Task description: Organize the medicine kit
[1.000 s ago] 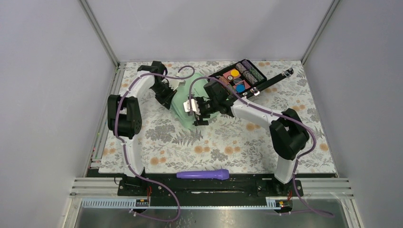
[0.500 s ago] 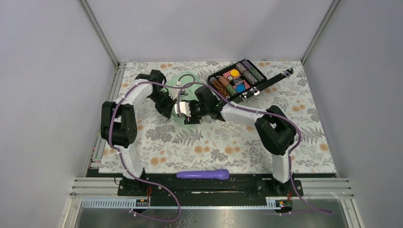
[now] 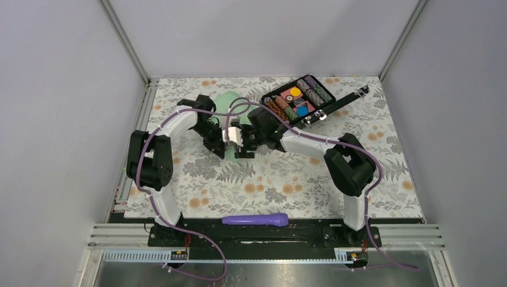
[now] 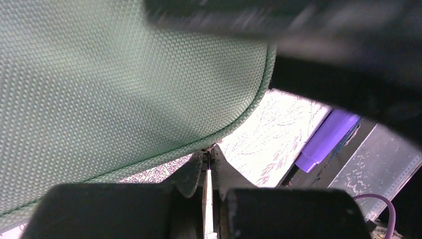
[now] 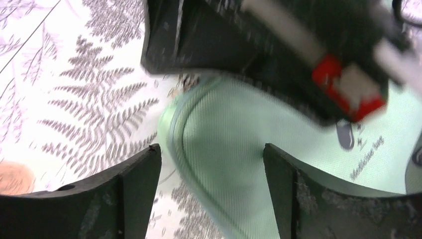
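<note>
One mint-green medicine kit (image 3: 229, 103) lies on our flowery worktop (image 3: 269, 179), two tools at it. The left tool (image 4: 207, 158) is pinched shut at the kit's edge, we think to stop it sliding. The right tool (image 5: 211, 149) stands open around a kit corner, ready to grab. One black case (image 3: 299, 98) sits just right of the kit; one purple stick (image 3: 255, 219) lies well apart.

1. The medicine kit (image 3: 227, 101) is pale mint green, with a fine woven-looking texture, rounded corners and a raised seam along its edge.
2. Small dark lettering marks its top face.
3. One rounded corner lies between the spread fingers of the right gripper (image 5: 211, 152).
4. Its seamed edge sits just past the tips of the left gripper (image 4: 209, 162); whether they touch cannot be told.
</note>
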`<action>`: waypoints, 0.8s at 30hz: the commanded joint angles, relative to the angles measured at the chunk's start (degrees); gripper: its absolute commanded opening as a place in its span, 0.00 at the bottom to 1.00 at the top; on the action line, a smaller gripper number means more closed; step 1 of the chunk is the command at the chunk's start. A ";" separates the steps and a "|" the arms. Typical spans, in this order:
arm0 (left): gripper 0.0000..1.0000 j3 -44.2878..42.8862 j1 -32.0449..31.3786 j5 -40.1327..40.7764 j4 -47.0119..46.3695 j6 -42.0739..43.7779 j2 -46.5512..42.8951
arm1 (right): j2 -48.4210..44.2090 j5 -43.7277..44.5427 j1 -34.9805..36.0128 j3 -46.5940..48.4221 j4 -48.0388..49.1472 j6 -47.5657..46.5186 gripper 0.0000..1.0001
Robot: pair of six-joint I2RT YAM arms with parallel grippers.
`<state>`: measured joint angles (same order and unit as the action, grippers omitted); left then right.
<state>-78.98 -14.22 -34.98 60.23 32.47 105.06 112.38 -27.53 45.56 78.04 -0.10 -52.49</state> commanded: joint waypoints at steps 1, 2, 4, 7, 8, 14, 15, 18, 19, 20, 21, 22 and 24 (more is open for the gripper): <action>0.00 -2.71 1.55 -1.65 4.69 1.29 -2.70 | -8.88 -3.66 -4.61 -3.31 -8.14 -1.47 0.83; 0.00 -2.93 1.77 0.49 4.95 2.38 -2.81 | -10.34 -4.67 -5.55 -3.85 -9.18 -1.35 0.84; 0.00 -2.80 1.78 4.02 4.98 5.16 -3.32 | -12.16 -5.92 -7.53 -4.20 -10.77 -0.76 0.85; 0.00 -2.43 2.47 6.94 4.91 7.82 -3.70 | -11.47 -6.18 -10.82 -2.29 -10.75 3.49 0.85; 0.00 -2.47 2.75 7.67 5.03 8.46 -3.72 | -10.45 -6.08 -11.79 -0.98 -10.78 5.23 0.85; 0.00 -5.39 5.02 15.50 5.21 13.54 -3.15 | -1.00 -0.84 -14.70 9.58 -6.11 26.08 0.88; 0.00 -6.98 5.98 17.10 5.25 14.18 -2.58 | 0.42 0.00 -14.71 10.55 -5.13 29.14 0.89; 0.00 -12.97 8.89 21.88 4.50 15.83 0.72 | 1.93 -0.46 -14.40 9.98 0.42 37.62 0.89; 0.00 -15.24 9.62 23.93 3.95 15.93 2.30 | 2.08 -1.43 -13.99 9.90 1.37 38.51 0.89; 0.00 -17.52 10.13 25.37 3.81 15.73 3.91 | 1.86 -2.50 -13.48 9.68 1.34 38.56 0.89; 0.00 -19.64 10.32 26.02 4.14 14.94 5.36 | 1.21 -3.30 -12.89 9.12 1.33 38.06 0.88; 0.00 -21.29 10.28 24.93 4.68 14.15 6.28 | 0.47 -4.33 -12.29 8.37 1.29 36.79 0.87; 0.00 -21.95 9.78 21.86 5.15 12.32 6.59 | -1.81 -7.53 -10.79 6.79 0.55 31.64 0.86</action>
<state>-96.36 -4.16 -13.54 65.63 45.82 110.50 114.78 -29.71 31.55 86.06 -2.48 -19.94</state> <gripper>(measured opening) 0.013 0.874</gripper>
